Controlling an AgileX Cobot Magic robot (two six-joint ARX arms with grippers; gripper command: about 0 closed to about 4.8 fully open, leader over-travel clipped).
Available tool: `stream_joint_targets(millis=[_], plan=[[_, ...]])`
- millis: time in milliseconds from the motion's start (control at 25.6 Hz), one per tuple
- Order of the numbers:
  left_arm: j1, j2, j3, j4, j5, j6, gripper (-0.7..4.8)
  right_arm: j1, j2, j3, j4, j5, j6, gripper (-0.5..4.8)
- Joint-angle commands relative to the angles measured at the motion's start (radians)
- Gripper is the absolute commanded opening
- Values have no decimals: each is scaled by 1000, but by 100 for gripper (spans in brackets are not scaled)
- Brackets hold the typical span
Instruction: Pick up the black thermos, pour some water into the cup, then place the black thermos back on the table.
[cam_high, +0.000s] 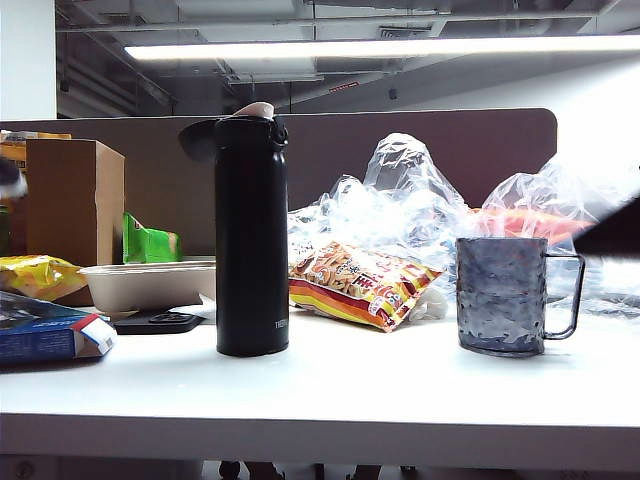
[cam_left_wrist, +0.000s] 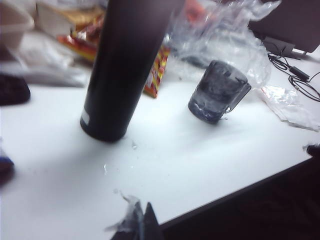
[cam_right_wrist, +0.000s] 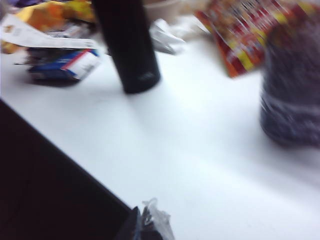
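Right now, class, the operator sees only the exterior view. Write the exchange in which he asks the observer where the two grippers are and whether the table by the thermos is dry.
Observer: The left gripper hangs shut at the front edge of the table, short of the black thermos, holding nothing.
Operator: And the right one?
Observer: The right gripper is shut too, also at the front edge, empty, with the cup ahead of it.
Operator: Is the table dry?
Observer: Not quite. A few small clear drops or flecks lie near the thermos's base.
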Motion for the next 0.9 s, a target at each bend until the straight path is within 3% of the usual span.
stream_joint_targets(millis=[39, 117, 274, 625, 703, 742, 899], plan=[[-1, 1, -60, 64, -12, -32, -6, 2, -14, -8, -10, 58, 24, -2], [0, 0, -59, 89, -21, -3, -6, 3, -14, -8, -18, 55, 18, -2], [0, 1, -59, 69, -28, -38, -5, 6, -14, -8, -13, 67, 25, 22], [32, 0, -58, 72, -3, -39, -5, -26, -82, -8, -37, 36, 27, 22], [125, 0, -58, 76, 24, -39, -5, -123, -170, -8, -42, -18, 27, 22], [213, 0, -58, 76, 34, -39, -5, -220, -228, -6, -42, -54, 27, 22], [489, 0, -58, 75, 32, -39, -5, -510, -236, -5, 12, -64, 27, 22]])
